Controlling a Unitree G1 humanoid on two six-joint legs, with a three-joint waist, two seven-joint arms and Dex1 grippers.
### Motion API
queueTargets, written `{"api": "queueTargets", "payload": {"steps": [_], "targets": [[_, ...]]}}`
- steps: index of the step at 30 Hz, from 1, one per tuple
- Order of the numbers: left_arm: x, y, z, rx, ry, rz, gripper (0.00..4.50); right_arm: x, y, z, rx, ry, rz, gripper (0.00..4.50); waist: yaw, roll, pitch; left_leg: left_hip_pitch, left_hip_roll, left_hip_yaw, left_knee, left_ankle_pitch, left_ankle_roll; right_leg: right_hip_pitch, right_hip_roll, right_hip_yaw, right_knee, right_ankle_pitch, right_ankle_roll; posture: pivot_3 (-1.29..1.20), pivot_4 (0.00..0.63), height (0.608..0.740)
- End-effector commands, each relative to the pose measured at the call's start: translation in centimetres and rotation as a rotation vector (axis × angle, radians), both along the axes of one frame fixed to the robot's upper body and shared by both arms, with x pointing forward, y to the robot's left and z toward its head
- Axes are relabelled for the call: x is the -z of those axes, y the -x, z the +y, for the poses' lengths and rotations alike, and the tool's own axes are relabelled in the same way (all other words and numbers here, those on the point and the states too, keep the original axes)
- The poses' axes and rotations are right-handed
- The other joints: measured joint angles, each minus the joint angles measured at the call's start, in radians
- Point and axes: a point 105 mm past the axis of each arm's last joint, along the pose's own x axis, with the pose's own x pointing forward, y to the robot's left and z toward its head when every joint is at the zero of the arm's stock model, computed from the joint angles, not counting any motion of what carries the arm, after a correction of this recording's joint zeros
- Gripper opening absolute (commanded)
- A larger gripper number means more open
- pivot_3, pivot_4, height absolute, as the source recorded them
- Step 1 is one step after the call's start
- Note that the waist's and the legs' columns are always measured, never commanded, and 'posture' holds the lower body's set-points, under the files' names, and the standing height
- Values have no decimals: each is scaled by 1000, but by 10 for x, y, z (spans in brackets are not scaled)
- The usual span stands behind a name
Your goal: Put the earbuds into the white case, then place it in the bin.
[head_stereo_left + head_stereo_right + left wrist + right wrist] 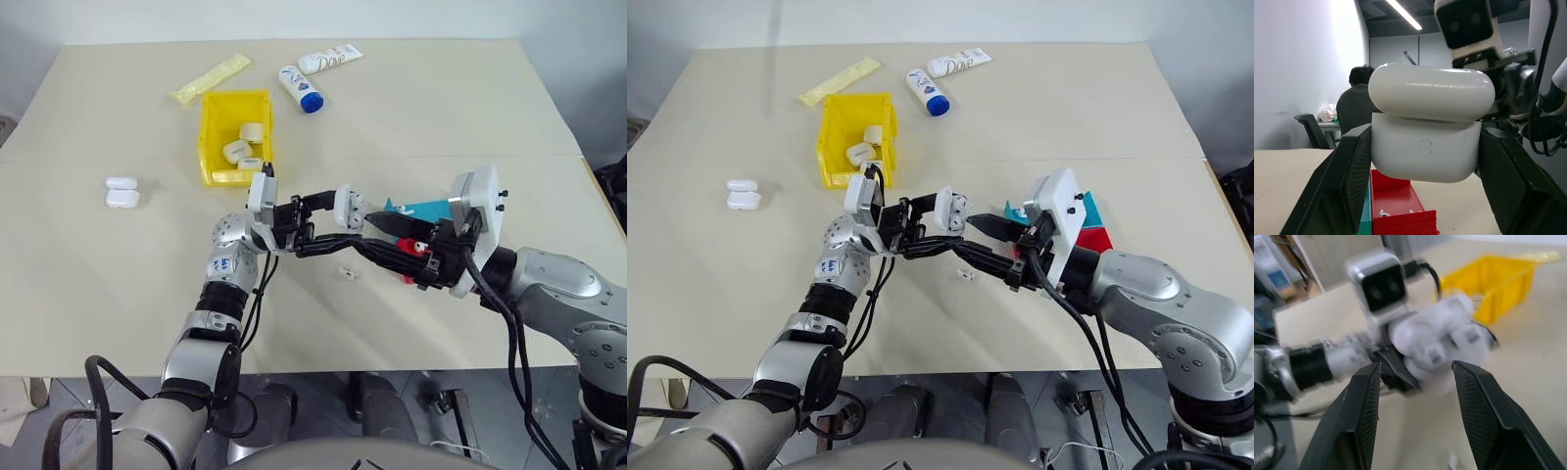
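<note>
While the yellow bin (pixel 235 137) waits well behind on the table (pixel 441 108), the left gripper (pixel 939 217) clenches the white case (pixel 1427 129) aloft, lid ajar; the right gripper (pixel 1415 377) stands released before it. One earbud (pixel 346 272) lies below; a nudge could shut the lid.

The white case (pixel 351 209) hangs between both tools above the table (pixel 470 117), bin (pixel 211 132) behind.

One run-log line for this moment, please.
left gripper: shut on case | right gripper: open, facing case | earbud: on table | bin: holds cases
</note>
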Motion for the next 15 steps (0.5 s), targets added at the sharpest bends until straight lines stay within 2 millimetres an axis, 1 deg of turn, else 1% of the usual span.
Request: {"api": "queueTargets", "payload": {"steps": [1,7,9,11,13,15], "targets": [[-13,1,-1,17,17,-63,2826,-7,2,-5,18,12,-29,2420,-1,0,0,0,0,0,0,0,0,0,0,0,0,0,0,0,150,740],[-15,-4,3,-15,-13,-62,2826,-8,1,-17,69,41,-39,2420,0,0,0,0,0,0,0,0,0,0,0,0,0,0,0,0,150,740],[-11,-8,2,-49,-86,-71,2826,-8,3,-21,85,85,-51,2420,-1,0,0,0,0,0,0,0,0,0,0,0,0,0,0,0,150,740],[-3,-15,1,-106,-213,-91,2826,-12,3,-26,111,144,-72,2420,0,0,0,0,0,0,0,0,0,0,0,0,0,0,0,0,150,740],[0,-17,1,-121,-288,-116,2826,-18,3,-25,111,205,-109,2420,0,0,0,0,0,0,0,0,0,0,0,0,0,0,0,0,150,740],[0,-20,1,-144,-332,-130,2826,-30,3,-19,96,233,-165,2020,0,0,0,0,0,0,0,0,0,0,0,0,0,0,0,0,150,740]]}}
